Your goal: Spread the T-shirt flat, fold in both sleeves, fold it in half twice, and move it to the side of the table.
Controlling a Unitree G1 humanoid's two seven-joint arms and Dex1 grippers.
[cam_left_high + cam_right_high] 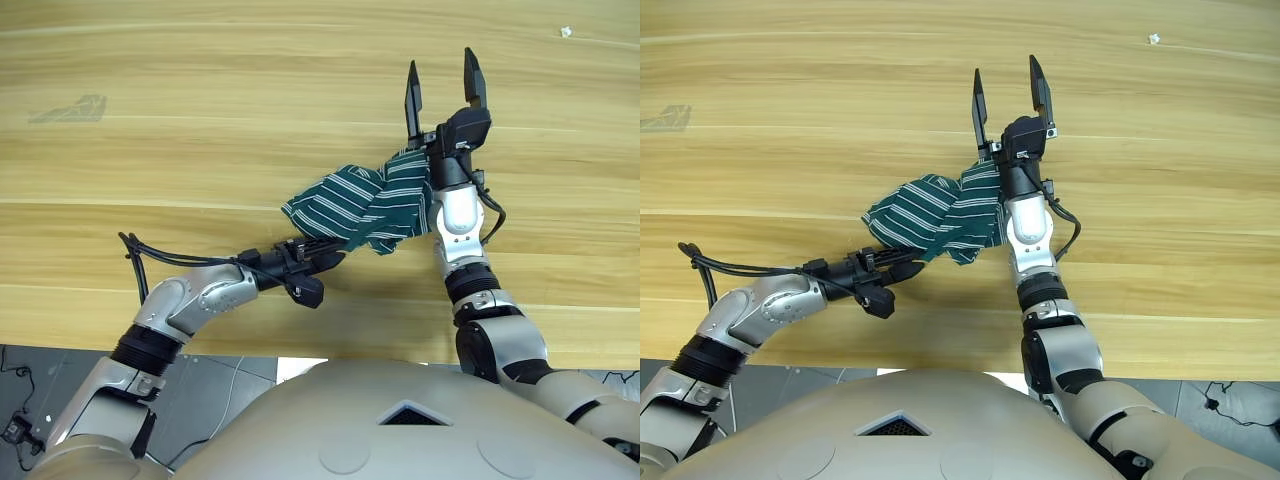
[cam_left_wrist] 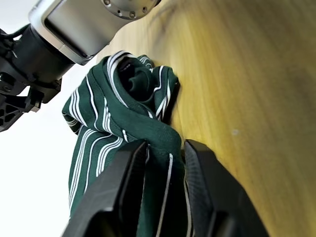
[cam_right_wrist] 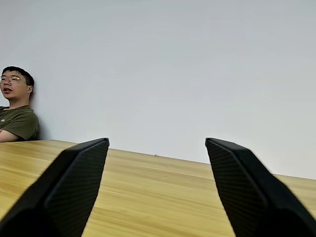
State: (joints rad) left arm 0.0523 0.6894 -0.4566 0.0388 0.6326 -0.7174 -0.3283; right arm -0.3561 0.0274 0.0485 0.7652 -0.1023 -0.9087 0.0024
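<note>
The T-shirt [image 1: 362, 206] is dark green with white stripes, bunched in a crumpled heap on the wooden table [image 1: 200, 120]. My left gripper [image 1: 335, 256] comes in low from the left and is shut on the shirt's near edge; the left wrist view has green cloth [image 2: 123, 123] pinched between its black fingers [image 2: 126, 192]. My right gripper [image 1: 442, 85] points away across the table with its fingers [image 3: 74, 187] wide open and nothing between them. Part of the shirt [image 1: 980, 205] lies beside the right wrist, just behind that gripper.
The wooden table stretches far to the back and both sides. A small white scrap [image 1: 566, 32] lies at the far right. A faint grey mark [image 1: 70, 108] sits at the far left. The table's front edge [image 1: 300, 352] runs just below my arms.
</note>
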